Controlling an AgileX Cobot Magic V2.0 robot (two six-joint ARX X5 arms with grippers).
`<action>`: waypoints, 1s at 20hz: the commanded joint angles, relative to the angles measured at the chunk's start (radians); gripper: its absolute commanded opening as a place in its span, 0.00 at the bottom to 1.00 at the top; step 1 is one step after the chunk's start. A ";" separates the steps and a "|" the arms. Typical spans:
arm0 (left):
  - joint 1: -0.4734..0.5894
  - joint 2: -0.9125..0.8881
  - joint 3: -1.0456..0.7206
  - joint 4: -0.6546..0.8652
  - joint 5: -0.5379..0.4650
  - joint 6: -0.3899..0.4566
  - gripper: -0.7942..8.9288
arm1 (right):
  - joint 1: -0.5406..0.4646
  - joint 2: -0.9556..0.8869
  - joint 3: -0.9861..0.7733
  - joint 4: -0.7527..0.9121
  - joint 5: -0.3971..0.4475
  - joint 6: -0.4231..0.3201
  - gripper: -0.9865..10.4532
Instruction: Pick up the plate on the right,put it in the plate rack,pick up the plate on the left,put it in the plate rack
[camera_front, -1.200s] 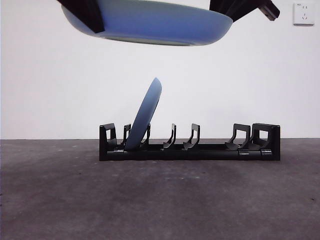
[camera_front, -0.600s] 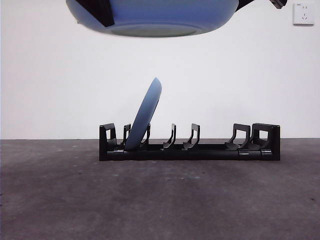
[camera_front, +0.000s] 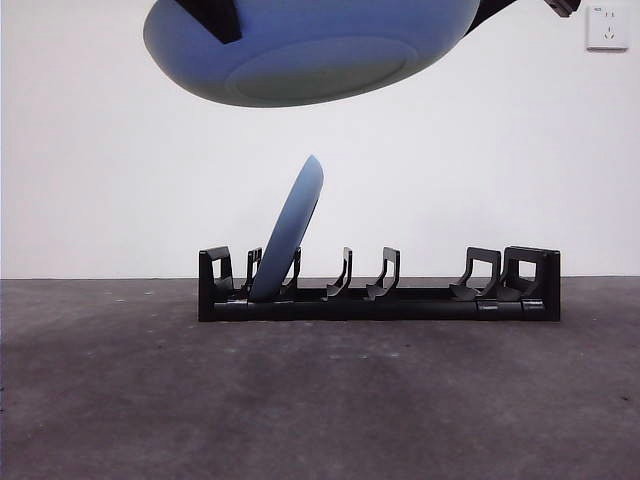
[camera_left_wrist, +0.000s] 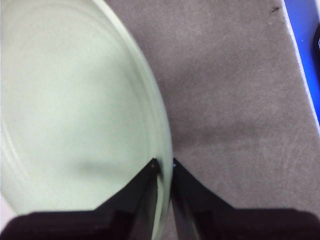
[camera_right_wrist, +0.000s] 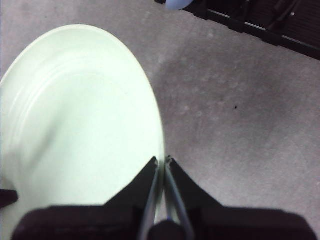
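Observation:
A blue plate hangs high above the table, tilted so that its underside faces the front view. In the wrist views the same plate looks pale. My left gripper is shut on one side of its rim and my right gripper is shut on the opposite side. Below stands the long black plate rack. A second blue plate leans on edge in a slot near the rack's left end. The right wrist view also shows the rack.
Grey matte table spreads in front of the rack. A white wall with a socket stands behind. A blue strip runs along the table's border in the left wrist view.
The held plate has tipped from nearly level to tilted, so its underside now shows. The dark arm at the upper right has risen mostly out of view. Rack and racked plate are unmoved.

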 joint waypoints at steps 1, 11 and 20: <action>0.002 0.006 -0.003 -0.012 0.035 -0.030 0.07 | 0.001 -0.017 0.013 0.004 -0.021 -0.016 0.10; 0.006 0.007 -0.003 0.079 0.163 -0.063 0.07 | 0.000 -0.088 0.018 0.055 -0.019 -0.019 0.29; 0.194 0.031 -0.003 0.496 0.451 -0.329 0.07 | -0.012 -0.390 0.018 0.068 0.133 -0.015 0.29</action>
